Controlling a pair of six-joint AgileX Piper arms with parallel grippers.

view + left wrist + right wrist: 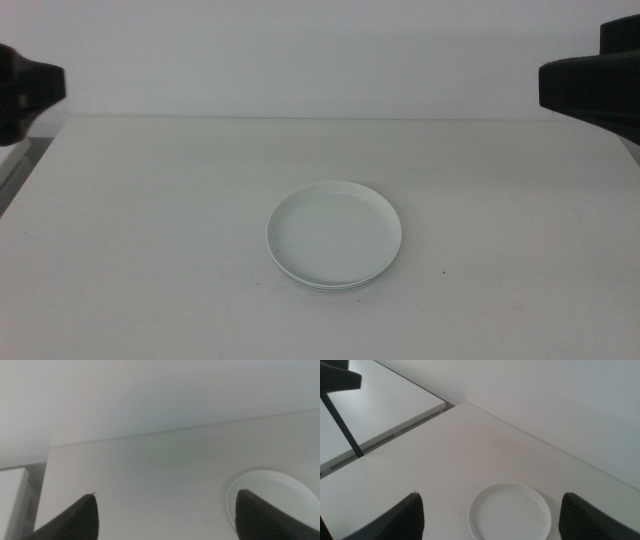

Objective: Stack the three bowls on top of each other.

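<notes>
Bowls (pixel 334 232) sit stacked mid counter (pixel 150 250), white one on top w/ a white rim peeking under. Left gripper (pixel 165 515) & right gripper (pixel 492 515) both hang high above, well apart from stack, jaws spread wide, holding nothing.

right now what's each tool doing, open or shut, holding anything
Left tool: open, empty, up off the table.
Right tool: open, empty, up off the table.

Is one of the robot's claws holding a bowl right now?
No. The white bowls sit alone on the table, and both the left gripper and the right gripper are open and empty.
</notes>
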